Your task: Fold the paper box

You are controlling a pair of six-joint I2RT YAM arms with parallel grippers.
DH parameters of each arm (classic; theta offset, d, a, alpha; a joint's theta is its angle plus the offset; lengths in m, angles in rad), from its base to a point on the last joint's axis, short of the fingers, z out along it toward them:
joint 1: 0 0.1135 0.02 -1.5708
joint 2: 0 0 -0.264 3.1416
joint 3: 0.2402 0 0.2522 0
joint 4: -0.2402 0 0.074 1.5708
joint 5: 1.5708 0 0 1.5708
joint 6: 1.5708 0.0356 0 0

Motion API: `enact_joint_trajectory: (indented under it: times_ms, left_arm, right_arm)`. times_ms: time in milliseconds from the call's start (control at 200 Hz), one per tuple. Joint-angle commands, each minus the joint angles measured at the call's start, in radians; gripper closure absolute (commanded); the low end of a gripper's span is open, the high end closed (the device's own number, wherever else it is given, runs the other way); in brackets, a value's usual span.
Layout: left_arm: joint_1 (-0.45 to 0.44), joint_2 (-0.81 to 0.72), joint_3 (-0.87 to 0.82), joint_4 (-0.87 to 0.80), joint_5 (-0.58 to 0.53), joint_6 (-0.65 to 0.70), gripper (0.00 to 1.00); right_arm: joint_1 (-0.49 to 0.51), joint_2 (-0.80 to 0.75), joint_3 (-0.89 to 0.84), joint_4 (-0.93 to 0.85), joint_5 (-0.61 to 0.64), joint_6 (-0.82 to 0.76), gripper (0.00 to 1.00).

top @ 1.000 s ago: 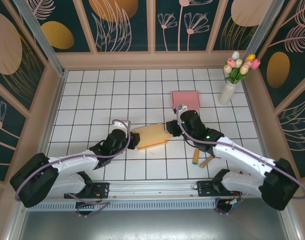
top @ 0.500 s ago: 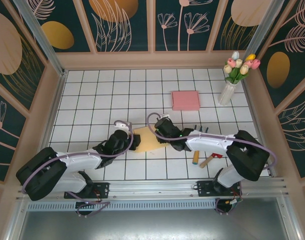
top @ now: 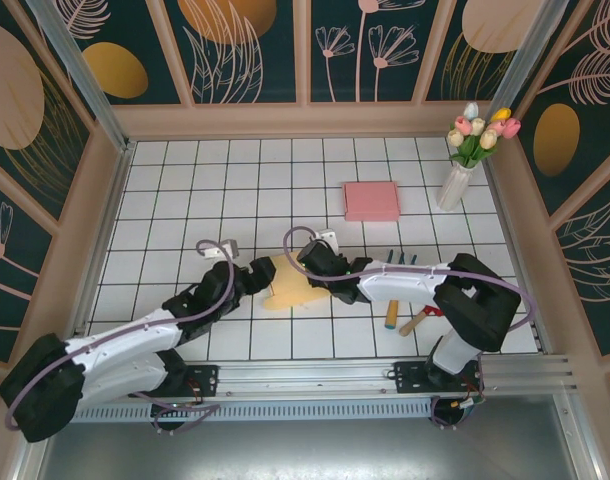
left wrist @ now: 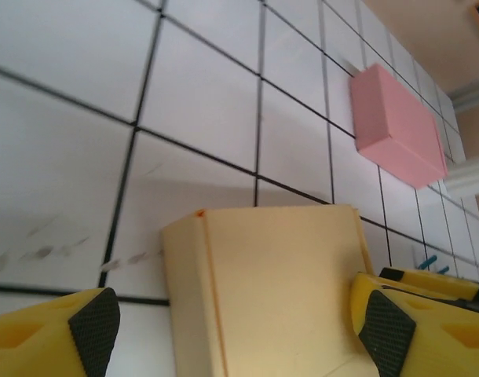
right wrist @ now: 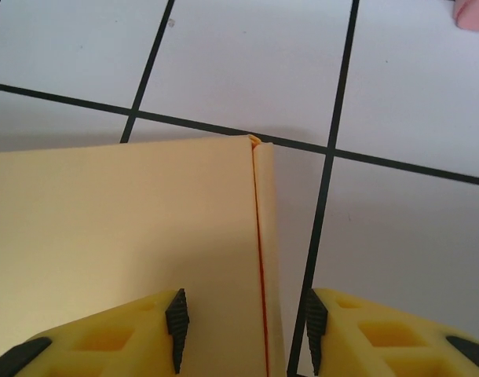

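Yellow paper box (top: 288,285) lies flat on the white tiled table (top: 185,190), mid-table, right between the two arms. Left gripper (left wrist: 239,328) is spread wide, with the box's near end sitting between its black pads (left wrist: 94,322). Right gripper (right wrist: 245,322) straddles the box's creased edge, jaws part-way apart; whether they pinch it, I can't tell. Pink box (top: 371,200) rests well behind.

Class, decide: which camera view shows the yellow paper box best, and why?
Left wrist: the yellow paper box shows its top face and a side wall inside the open left gripper. Right wrist gives one corner and crease, close up. From the top external camera, the right gripper covers one end.
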Motion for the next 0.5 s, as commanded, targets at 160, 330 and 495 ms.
enact_joint_trajectory:
  times_ms: [160, 330, 495]
  left_arm:
    - [-0.007, -0.098, -0.005, -0.239, 0.048, -0.316, 0.16]
    - [-0.05, -0.048, 0.1, -0.366, 0.008, -0.359, 0.19]
    - [-0.111, 0.07, 0.194, -0.42, 0.004, -0.4, 0.2]
  right_arm:
    - [0.023, 0.05, 0.033, -0.096, 0.036, 0.108, 0.52]
    - [0.023, 0.043, 0.024, -0.088, 0.025, 0.109, 0.52]
    - [0.025, 0.031, 0.011, -0.079, 0.023, 0.112, 0.52]
